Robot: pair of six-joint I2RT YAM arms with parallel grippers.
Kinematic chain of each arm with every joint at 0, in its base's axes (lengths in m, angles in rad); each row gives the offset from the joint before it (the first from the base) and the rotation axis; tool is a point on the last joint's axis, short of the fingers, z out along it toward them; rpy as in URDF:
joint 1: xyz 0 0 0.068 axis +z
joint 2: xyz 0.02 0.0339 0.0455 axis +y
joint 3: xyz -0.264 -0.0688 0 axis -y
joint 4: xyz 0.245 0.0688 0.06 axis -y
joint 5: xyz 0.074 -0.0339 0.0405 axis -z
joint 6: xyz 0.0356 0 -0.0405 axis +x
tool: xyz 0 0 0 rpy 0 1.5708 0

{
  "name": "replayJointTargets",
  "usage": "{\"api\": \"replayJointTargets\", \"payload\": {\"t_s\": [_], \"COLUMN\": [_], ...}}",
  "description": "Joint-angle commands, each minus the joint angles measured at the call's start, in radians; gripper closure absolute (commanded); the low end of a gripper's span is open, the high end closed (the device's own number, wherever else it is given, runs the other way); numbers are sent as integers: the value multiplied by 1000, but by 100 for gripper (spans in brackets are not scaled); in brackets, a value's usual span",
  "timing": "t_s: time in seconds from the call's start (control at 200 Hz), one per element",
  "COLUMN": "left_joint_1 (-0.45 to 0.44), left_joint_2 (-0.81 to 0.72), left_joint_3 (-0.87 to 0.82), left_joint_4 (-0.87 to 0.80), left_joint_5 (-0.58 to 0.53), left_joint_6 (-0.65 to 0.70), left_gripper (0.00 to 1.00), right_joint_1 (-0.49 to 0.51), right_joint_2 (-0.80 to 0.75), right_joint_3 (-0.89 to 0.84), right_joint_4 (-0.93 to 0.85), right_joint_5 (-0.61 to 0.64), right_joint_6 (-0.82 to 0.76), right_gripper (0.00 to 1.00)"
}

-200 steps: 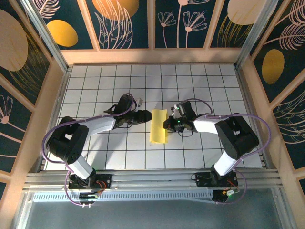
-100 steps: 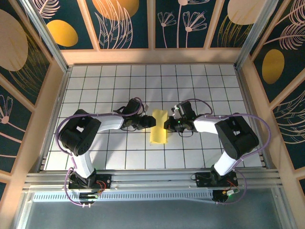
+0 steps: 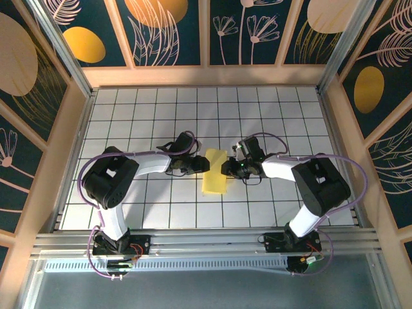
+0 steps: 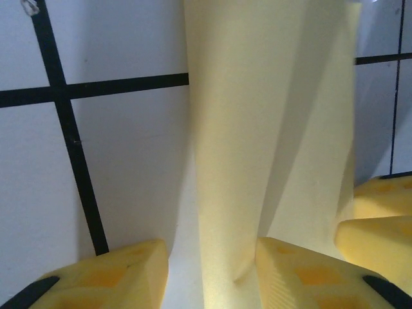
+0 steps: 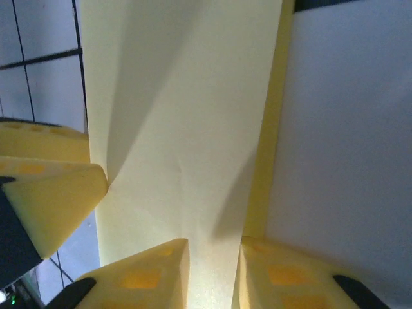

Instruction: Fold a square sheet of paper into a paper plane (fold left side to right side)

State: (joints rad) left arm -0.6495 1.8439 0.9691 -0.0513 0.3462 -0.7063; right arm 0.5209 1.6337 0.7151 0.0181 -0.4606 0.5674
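Observation:
The square sheet of paper [image 3: 214,172] lies folded into a narrow pale yellow strip in the middle of the grid table [image 3: 277,116], its layers bulging up a little. My left gripper [image 3: 201,166] is at its left edge. In the left wrist view the paper [image 4: 270,116] runs between the parted fingers of that gripper [image 4: 212,248], touching the right finger [image 4: 309,273] with a gap on the left. My right gripper [image 3: 225,169] is at the right edge. Its jaws [image 5: 214,246] stand slightly apart, with the paper [image 5: 187,109] passing between them.
The two grippers face each other across the strip, fingertips nearly touching: the right gripper's fingers [image 4: 380,219] show in the left wrist view and the left gripper's fingers [image 5: 45,193] in the right wrist view. Wooden walls [image 3: 206,76] ring the white grid table.
My left arm has swung right until its gripper reached the paper's left edge. The right gripper's jaws, shut on the right edge before, have parted. The strip has shifted slightly.

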Motion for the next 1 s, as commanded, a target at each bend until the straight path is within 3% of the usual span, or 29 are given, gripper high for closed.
{"api": "replayJointTargets", "payload": {"t_s": [0.0, 0.24, 0.996], "left_joint_1": [-33, -40, -59], "left_joint_2": [85, 103, 136], "left_joint_3": [-2, -3, 55], "left_joint_4": [-44, -57, -111], "left_joint_5": [-63, -84, -121], "left_joint_6": [18, 3, 14], "left_gripper": [59, 59, 57], "right_joint_1": [-19, -76, -116], "right_joint_2": [-80, -229, -278], "right_joint_3": [27, -9, -37], "right_joint_4": [-94, -150, -149], "right_joint_5": [117, 235, 220], "right_joint_6": [-42, -67, -79], "right_gripper": [68, 54, 53]}}
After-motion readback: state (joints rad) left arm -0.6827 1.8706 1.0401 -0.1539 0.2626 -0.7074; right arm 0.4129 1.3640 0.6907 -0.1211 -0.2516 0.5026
